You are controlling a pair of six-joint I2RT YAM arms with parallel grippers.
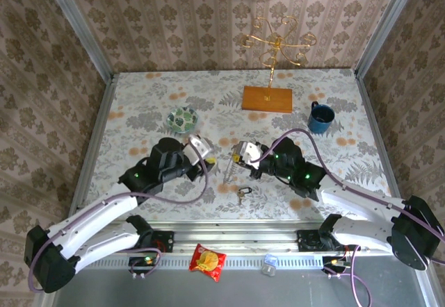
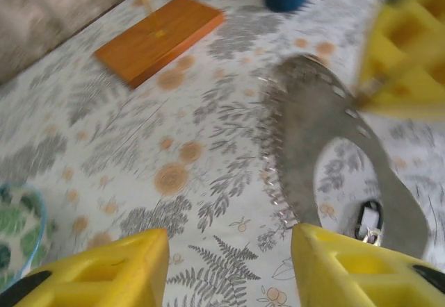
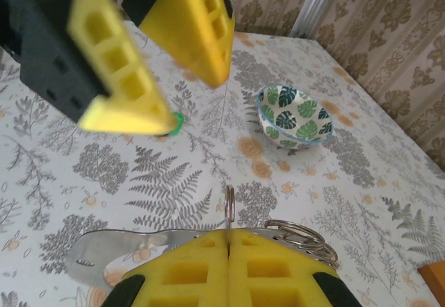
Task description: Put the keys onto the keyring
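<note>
Right wrist view: right gripper [image 3: 229, 241] pinched shut on the keyring [image 3: 153, 239]; left gripper [image 2: 229, 251] partly open, empty. The keys [image 1: 241, 194] lie loose by the near edge of the table [image 1: 139, 98], so I judge threading not yet done.

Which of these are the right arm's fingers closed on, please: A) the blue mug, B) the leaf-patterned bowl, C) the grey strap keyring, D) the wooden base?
C: the right wrist view shows the right fingers shut on the keyring, its metal ring pinched between them.
</note>
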